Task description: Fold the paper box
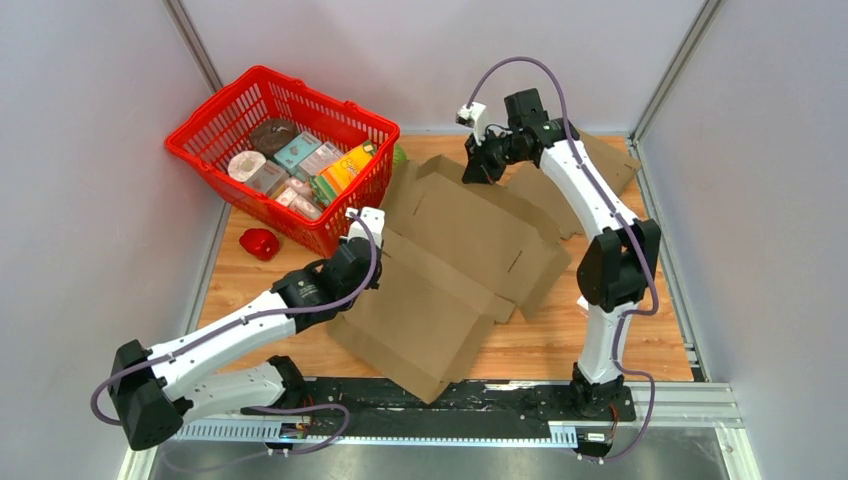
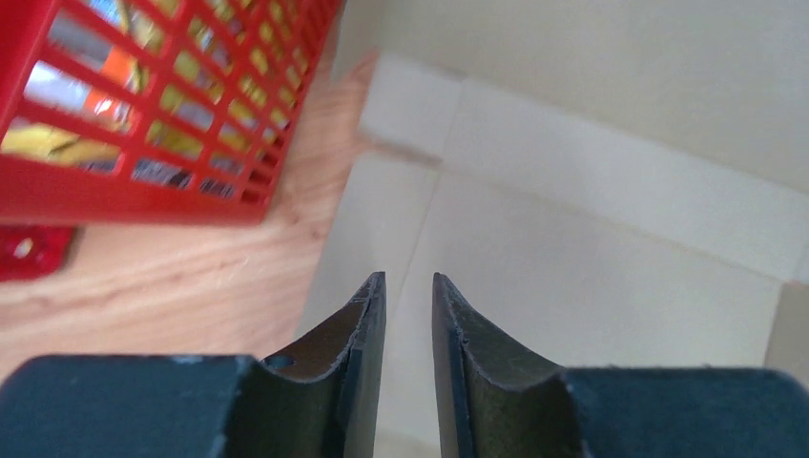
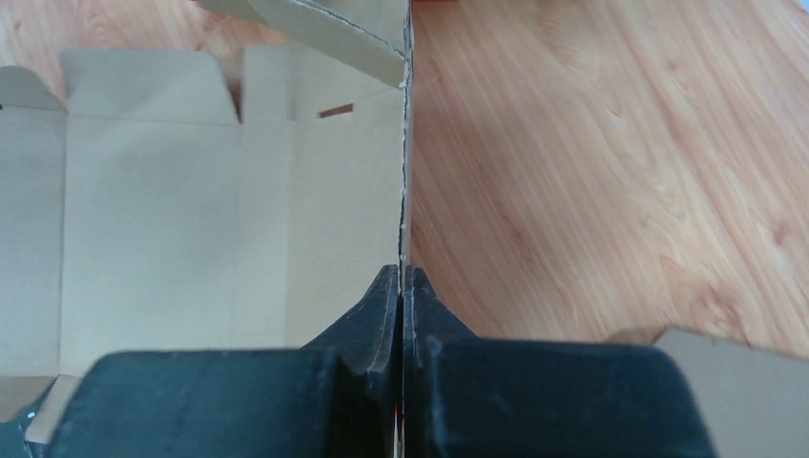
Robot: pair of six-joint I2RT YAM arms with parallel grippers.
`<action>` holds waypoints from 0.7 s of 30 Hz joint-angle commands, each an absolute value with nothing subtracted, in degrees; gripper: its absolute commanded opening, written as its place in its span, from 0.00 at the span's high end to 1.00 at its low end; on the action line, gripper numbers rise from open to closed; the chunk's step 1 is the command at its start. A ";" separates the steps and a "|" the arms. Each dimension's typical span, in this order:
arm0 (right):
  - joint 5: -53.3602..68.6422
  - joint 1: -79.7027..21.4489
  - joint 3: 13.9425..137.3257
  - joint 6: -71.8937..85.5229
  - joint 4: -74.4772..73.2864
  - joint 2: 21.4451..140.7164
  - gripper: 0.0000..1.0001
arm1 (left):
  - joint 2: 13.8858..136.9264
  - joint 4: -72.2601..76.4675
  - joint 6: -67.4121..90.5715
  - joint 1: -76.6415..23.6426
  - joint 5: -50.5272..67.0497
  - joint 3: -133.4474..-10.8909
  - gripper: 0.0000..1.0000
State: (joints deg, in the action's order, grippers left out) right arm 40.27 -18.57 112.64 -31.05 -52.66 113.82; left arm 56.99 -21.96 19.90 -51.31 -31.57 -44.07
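Note:
The paper box [image 1: 460, 250] is a flat brown cardboard blank spread across the wooden table, its flaps unfolded. My right gripper [image 1: 472, 172] is at the blank's far edge. In the right wrist view it [image 3: 402, 270] is shut on that thin cardboard edge [image 3: 404, 143], which rises upright between the fingers, with the rest of the blank [image 3: 191, 210] lying to the left. My left gripper [image 1: 372, 222] hovers at the blank's left side, close to the basket. In the left wrist view its jaws [image 2: 409, 279] stand a narrow gap apart over the cardboard [image 2: 591, 248], with nothing between them.
A red plastic basket [image 1: 200, 140] holding several grocery packs stands at the back left, close to the left gripper [image 2: 143, 200]. A small red object [image 1: 260, 243] lies on the table beside it. Another cardboard piece [image 1: 610, 160] lies at the back right. Walls close in both sides.

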 commanded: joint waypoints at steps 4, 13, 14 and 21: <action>30.77 -21.53 102.94 -23.21 -47.65 103.02 1.00 | 53.36 -29.30 26.99 -51.42 -23.80 -48.26 0.64; 30.23 -22.33 98.35 -23.65 -46.76 97.30 1.00 | 57.73 -21.00 27.51 -51.42 -17.55 -60.36 0.59; 31.54 -22.15 99.13 -23.38 -47.02 97.29 1.00 | 62.09 -24.23 27.86 -51.42 -19.58 -65.86 0.61; 37.70 -22.32 99.93 -21.18 -46.58 96.24 1.00 | 77.60 -36.65 33.65 -50.63 -36.27 -84.72 0.80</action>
